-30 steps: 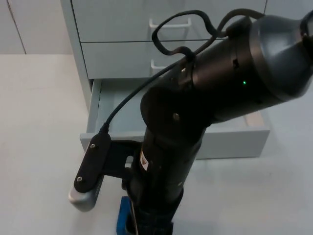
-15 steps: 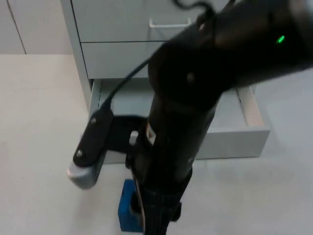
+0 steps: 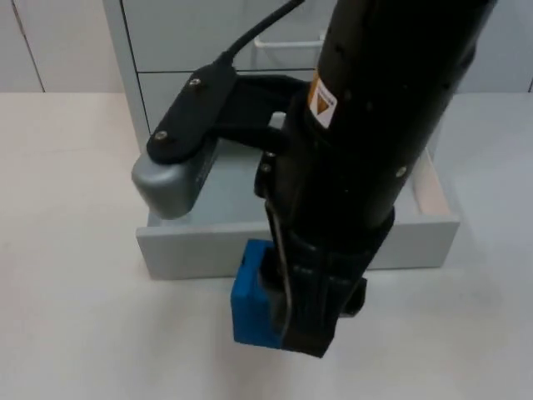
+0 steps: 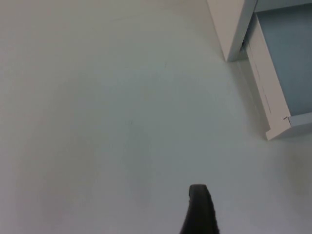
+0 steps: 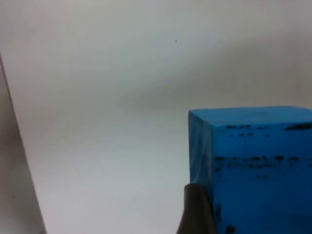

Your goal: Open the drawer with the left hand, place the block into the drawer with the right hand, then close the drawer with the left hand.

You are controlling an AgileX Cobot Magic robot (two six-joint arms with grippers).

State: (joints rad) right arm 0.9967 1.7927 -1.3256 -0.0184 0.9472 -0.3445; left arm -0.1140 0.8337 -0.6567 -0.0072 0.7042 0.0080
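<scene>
My right gripper [image 3: 287,321] is shut on the blue block [image 3: 250,292] and holds it in the air, just in front of the open bottom drawer's front panel [image 3: 183,250]. In the right wrist view the blue block [image 5: 253,165] sits beside a black fingertip [image 5: 195,212], with white table under it. The drawer's pale blue inside [image 3: 221,187] is partly hidden by the right arm. My left gripper [image 4: 200,214] waits over bare table to the left of the cabinet, with the open drawer [image 4: 287,73] off to its side.
The grey cabinet [image 3: 191,50] stands at the back with two shut upper drawers and white handles [image 3: 287,40]. Its corner [image 4: 229,24] appears in the left wrist view. White table spreads to the left [image 3: 67,250] and in front of the drawer.
The right arm has risen with the blue block and carried it from the table's near edge toward the drawer's front panel. The drawer has stayed open.
</scene>
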